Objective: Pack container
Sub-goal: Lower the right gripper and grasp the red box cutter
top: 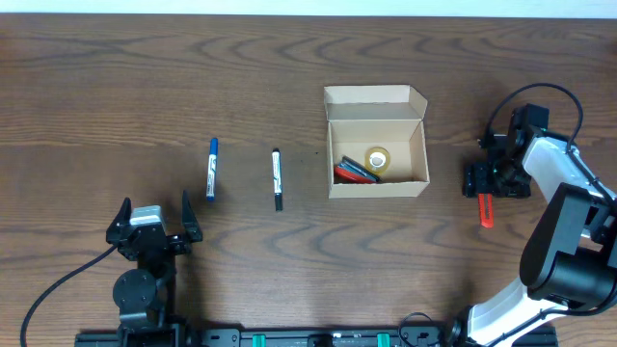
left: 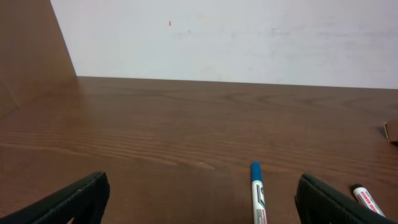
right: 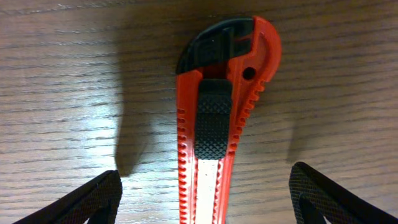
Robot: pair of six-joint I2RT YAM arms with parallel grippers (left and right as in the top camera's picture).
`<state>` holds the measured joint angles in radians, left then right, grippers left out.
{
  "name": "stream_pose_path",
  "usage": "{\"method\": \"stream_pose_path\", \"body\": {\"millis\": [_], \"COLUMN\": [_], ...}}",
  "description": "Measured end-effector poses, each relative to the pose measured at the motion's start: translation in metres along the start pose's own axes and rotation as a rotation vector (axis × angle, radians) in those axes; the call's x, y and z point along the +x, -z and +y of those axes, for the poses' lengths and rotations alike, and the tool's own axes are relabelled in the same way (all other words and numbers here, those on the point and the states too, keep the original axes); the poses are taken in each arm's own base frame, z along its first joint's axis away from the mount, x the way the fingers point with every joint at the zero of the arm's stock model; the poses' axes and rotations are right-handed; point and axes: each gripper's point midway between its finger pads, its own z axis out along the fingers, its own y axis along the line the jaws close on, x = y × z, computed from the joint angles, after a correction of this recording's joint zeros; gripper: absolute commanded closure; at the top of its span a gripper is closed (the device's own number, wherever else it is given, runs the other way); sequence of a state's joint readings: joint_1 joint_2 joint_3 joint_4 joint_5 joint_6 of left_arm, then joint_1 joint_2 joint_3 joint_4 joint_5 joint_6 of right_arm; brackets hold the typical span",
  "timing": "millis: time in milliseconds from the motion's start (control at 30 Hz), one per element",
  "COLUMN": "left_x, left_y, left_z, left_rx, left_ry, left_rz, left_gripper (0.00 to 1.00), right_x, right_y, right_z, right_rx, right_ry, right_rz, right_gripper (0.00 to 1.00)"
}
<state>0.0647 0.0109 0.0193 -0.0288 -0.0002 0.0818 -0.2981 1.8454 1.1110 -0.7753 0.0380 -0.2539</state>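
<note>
The container [top: 378,188], a tan cardboard box with its lid flap folded back, stands open right of centre. Inside lie a tape roll [top: 377,160] and red and dark items [top: 354,173]. A blue-capped marker [top: 211,169] [left: 258,198] and a black-capped marker [top: 278,178] [left: 370,201] lie left of the box. My left gripper [top: 155,218] [left: 202,208] is open near the front edge, short of the blue marker. My right gripper [top: 486,187] [right: 205,205] points down, open, straddling a red utility knife [top: 486,211] [right: 217,124] on the table; its fingers [right: 84,200] stand clear of the knife.
The box's corner [left: 392,130] peeks in at the right of the left wrist view. A white wall runs behind the table's far edge. Cables trail from both arms.
</note>
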Motion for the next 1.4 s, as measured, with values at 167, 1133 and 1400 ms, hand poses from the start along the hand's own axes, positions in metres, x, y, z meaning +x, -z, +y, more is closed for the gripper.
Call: {"method": "stream_pose_path", "body": {"millis": [167,1133,1400], "left_x": [-0.0001,-0.0001,-0.0001], "left_y": [0.0,0.0,0.0], "left_z": [0.0,0.0,0.0], "left_rx": [0.0,0.0,0.0], "left_ry": [0.0,0.0,0.0], "left_rz": [0.0,0.0,0.0], "left_gripper": [0.05,0.05,0.05], "right_x": [0.0002,0.0015,-0.0003], "right_y": [0.0,-0.0056,-0.0069], "right_z": [-0.0005,0.0066,0.0059], "right_rx": [0.003,-0.032,-0.028], "right_ry": [0.0,0.003,0.003], "right_rz": [0.001,-0.01,-0.021], "right_gripper": [0.25,0.36,0.41]}}
